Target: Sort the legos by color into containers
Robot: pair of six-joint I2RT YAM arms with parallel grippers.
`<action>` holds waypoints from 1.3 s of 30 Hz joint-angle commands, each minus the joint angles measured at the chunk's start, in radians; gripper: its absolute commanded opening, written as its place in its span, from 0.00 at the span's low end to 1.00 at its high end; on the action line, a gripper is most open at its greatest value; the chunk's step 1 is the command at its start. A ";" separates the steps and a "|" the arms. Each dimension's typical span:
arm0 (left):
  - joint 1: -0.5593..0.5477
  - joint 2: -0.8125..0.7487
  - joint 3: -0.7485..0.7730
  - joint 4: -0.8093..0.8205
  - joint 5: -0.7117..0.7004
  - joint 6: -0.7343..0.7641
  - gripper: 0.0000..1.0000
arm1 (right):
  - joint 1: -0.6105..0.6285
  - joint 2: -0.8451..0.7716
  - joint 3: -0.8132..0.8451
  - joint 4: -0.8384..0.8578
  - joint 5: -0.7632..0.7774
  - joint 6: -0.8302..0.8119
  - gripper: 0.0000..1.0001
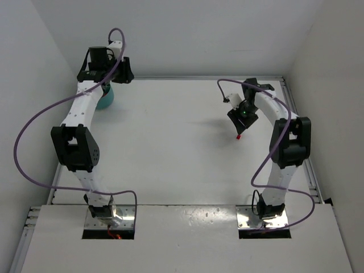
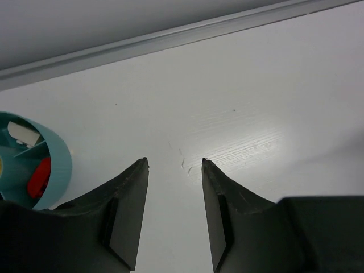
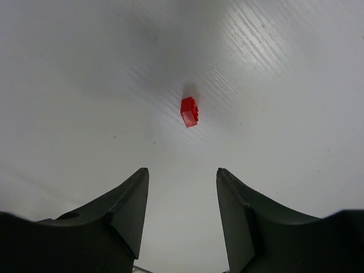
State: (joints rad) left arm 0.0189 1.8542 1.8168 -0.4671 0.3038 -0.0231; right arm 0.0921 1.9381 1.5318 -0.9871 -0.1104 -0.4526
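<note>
Right gripper (image 3: 182,170) parted wide and empty over the white table (image 3: 85,85), 1 red lego brick (image 3: 189,111) lying just beyond its fingertips, untouched, left gripper (image 2: 175,162) also parted and empty, 1 teal divided bowl (image 2: 61,165) just beside it, 1 red piece (image 2: 40,177) in a compartment.

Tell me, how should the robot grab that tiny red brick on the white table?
Probably from above, with the right gripper, whose open jaws face it. Pinch the red brick across two opposite flat sides: it is tiny, lies alone on the flat table, and nothing stands beside it to block the fingers.
</note>
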 commanded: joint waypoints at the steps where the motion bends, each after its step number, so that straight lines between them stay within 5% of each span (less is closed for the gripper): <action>1: 0.021 -0.010 -0.033 0.036 0.032 0.000 0.48 | -0.015 0.018 0.022 0.016 -0.011 -0.047 0.51; 39: 0.021 0.028 -0.042 0.027 0.080 -0.069 0.49 | -0.006 0.208 0.102 0.038 -0.029 -0.084 0.37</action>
State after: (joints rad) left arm 0.0345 1.8706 1.7634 -0.4618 0.3672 -0.0837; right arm 0.0811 2.1548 1.5986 -0.9577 -0.1307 -0.5270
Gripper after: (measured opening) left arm 0.492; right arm 0.378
